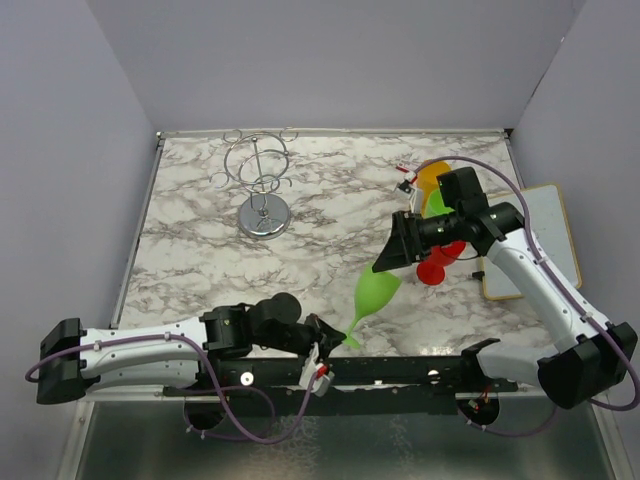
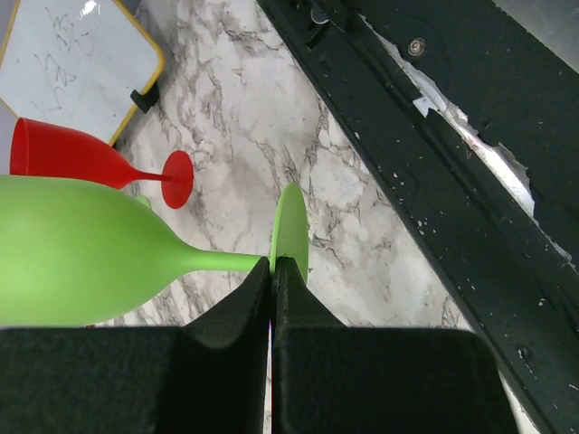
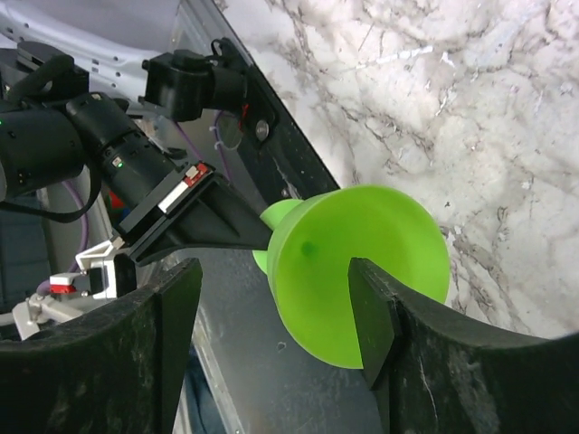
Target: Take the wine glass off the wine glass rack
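Observation:
A green wine glass (image 1: 375,292) hangs on its side above the table's near middle, clear of the wine glass rack (image 1: 262,180), whose chrome wire arms at the back left carry nothing. My left gripper (image 1: 335,338) is shut on the thin stem just beside the foot, as the left wrist view shows (image 2: 272,264), with the bowl (image 2: 81,249) pointing away. My right gripper (image 1: 392,250) is at the bowl's open mouth. In the right wrist view its jaws (image 3: 276,289) stand apart: one finger (image 3: 375,316) overlaps the bowl (image 3: 362,262), the other is clear of it.
A red glass (image 1: 437,265) lies on the marble at the right, with an orange one (image 1: 433,175) and another green one (image 1: 437,203) behind it. A whiteboard (image 1: 540,235) lies at the right edge. The black base rail (image 1: 400,372) runs along the near edge.

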